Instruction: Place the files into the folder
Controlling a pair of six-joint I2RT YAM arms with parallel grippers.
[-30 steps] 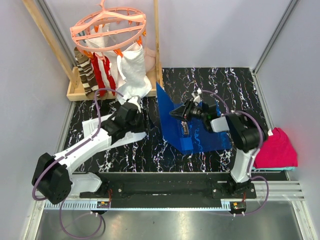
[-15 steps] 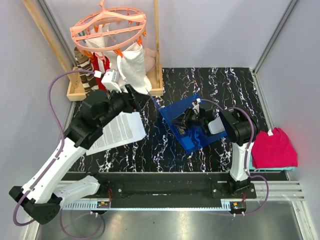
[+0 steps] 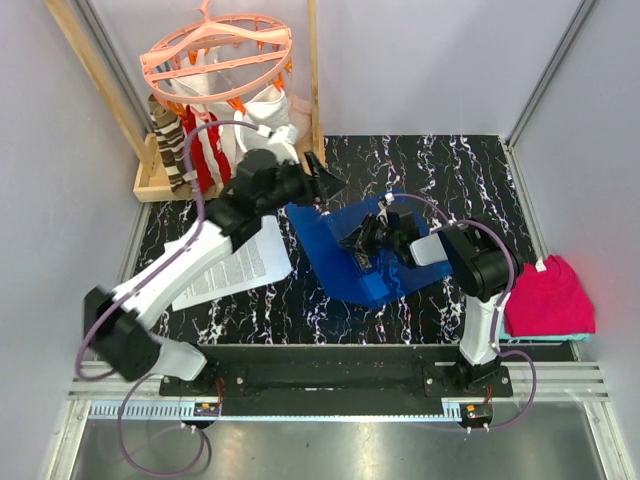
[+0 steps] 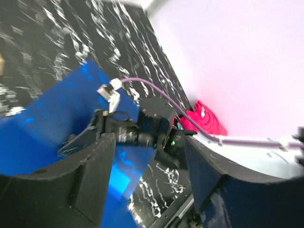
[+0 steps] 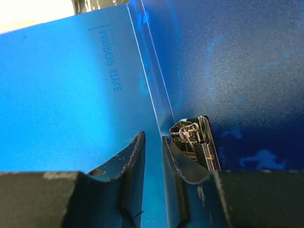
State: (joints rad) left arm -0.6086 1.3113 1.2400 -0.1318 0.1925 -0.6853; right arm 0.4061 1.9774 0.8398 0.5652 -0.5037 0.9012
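The folder (image 3: 345, 262) is laid open at mid-table, with the files (image 3: 240, 262) lying flat to its left, apart from it. The left gripper (image 3: 325, 184) is held over the folder's far corner. The right gripper (image 5: 153, 138) is set at the fold, just left of the metal clip (image 5: 194, 140), part open and holding nothing. A folded cloth (image 3: 550, 295) lies at the table's right edge.

We find the top view evenly and brightly lit, with soft shadows. The left wrist view is motion-blurred and overexposed at right. The folder (image 5: 61, 95) shows patchy sheen close up.
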